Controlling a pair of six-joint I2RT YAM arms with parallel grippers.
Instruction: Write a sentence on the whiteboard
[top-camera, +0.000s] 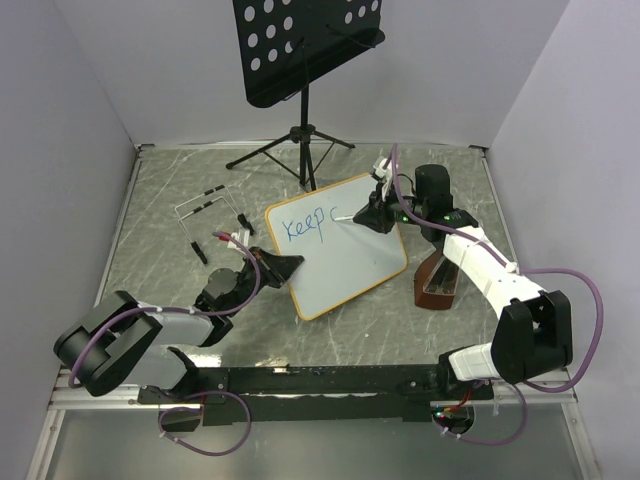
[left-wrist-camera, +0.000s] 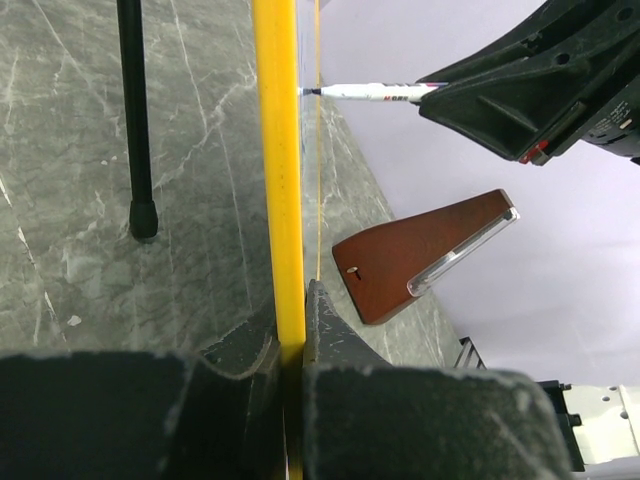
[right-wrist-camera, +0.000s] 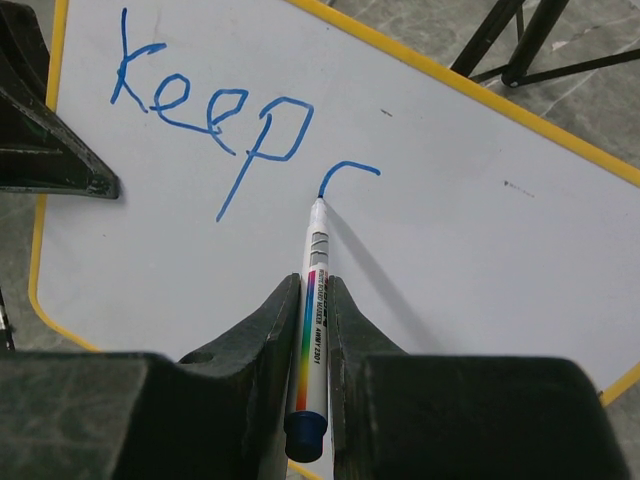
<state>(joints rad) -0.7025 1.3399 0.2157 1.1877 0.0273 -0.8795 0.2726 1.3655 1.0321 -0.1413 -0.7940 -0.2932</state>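
Right tool (right-wrist-camera: 312, 288) closest, closed on marker (right-wrist-camera: 312, 350). Bench (top-camera: 150, 250): grey marbled top. Black music stand (top-camera: 300, 40) set behind whiteboard. Whiteboard (top-camera: 350, 260) found near bench centre, its near-left edge pinched by closed left tool (top-camera: 286, 266). Marker held by barrel, tip pressed on white surface. Sentence (right-wrist-camera: 215, 110) only begun in blue: "Keep" written, curved stroke of next letter drawn at marker tip.

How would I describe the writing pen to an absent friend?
Find the orange-framed whiteboard mid-table. Over its far side, the right gripper pinches a slim white marker, tip touching the blue lettering. Unlike the dark sticks lying left of the board, it bears a rainbow stripe.
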